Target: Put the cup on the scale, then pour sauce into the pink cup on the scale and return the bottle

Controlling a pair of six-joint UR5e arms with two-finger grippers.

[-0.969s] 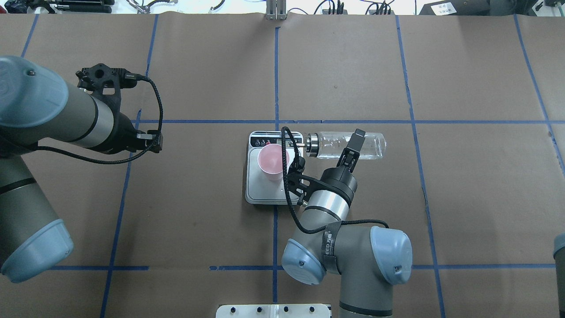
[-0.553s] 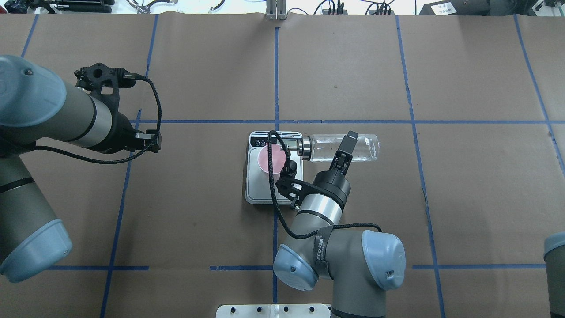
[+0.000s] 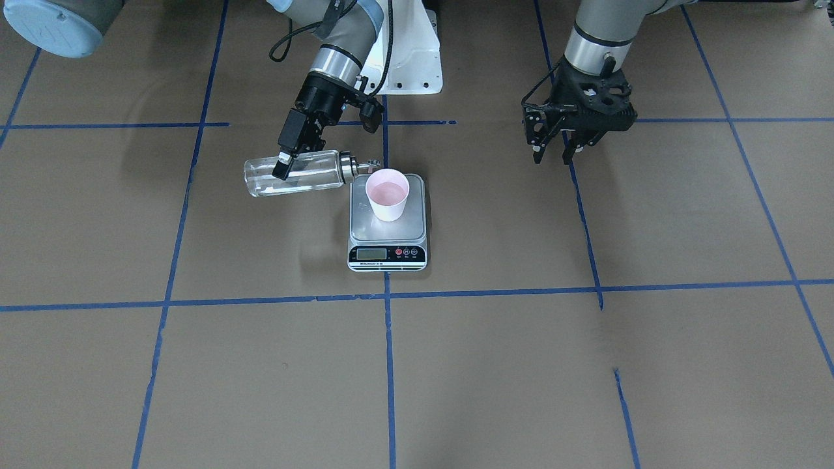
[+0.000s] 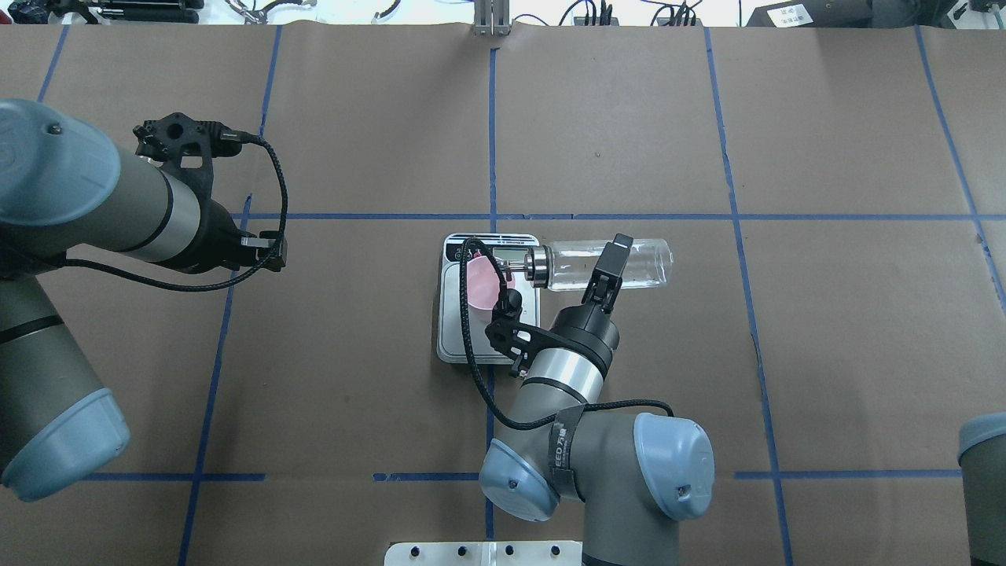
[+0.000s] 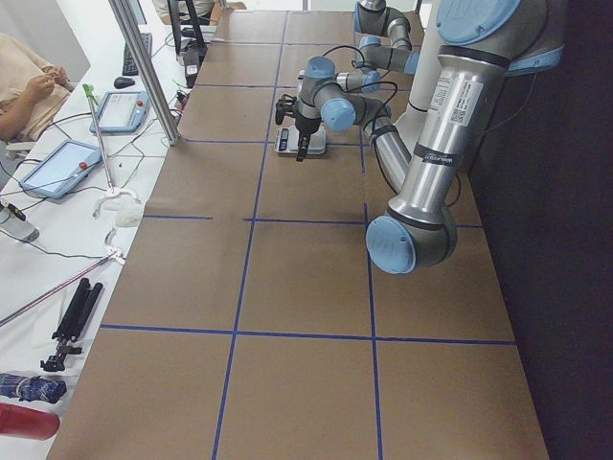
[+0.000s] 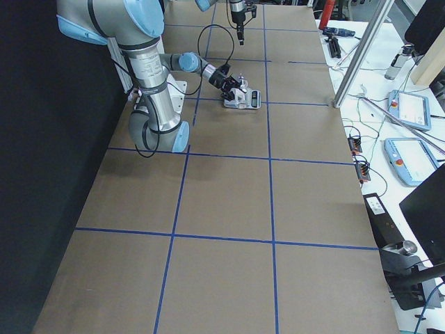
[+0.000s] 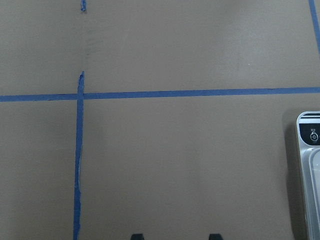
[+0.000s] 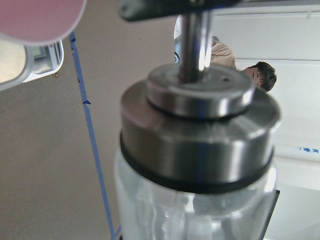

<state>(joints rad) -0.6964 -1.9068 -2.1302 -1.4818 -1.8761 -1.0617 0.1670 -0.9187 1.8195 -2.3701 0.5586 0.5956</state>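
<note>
The pink cup [image 3: 387, 194] stands upright on the steel platform of the scale [image 3: 365, 226]. My right gripper [image 3: 283, 170] is shut on the clear bottle [image 3: 309, 174] and holds it almost level, to the right of the scale in the overhead view. The silver cap and spout point at the cup's rim. In the overhead view the bottle [image 4: 640, 262] shows in my right gripper [image 4: 609, 266], and the wrist cable partly hides the cup [image 4: 479, 284]. My left gripper [image 3: 551, 157] is open and empty, well to the left of the scale [image 4: 460, 334].
Blue tape lines [image 4: 492, 141] divide the brown table cover. The white robot base plate [image 3: 417, 65] is at the robot's edge. A person [image 5: 29, 86] sits at a bench with tablets beyond the table's far edge.
My right arm has carried the bottle left toward the cup, so the spout now reaches the cup's rim. My left arm has hardly moved.
</note>
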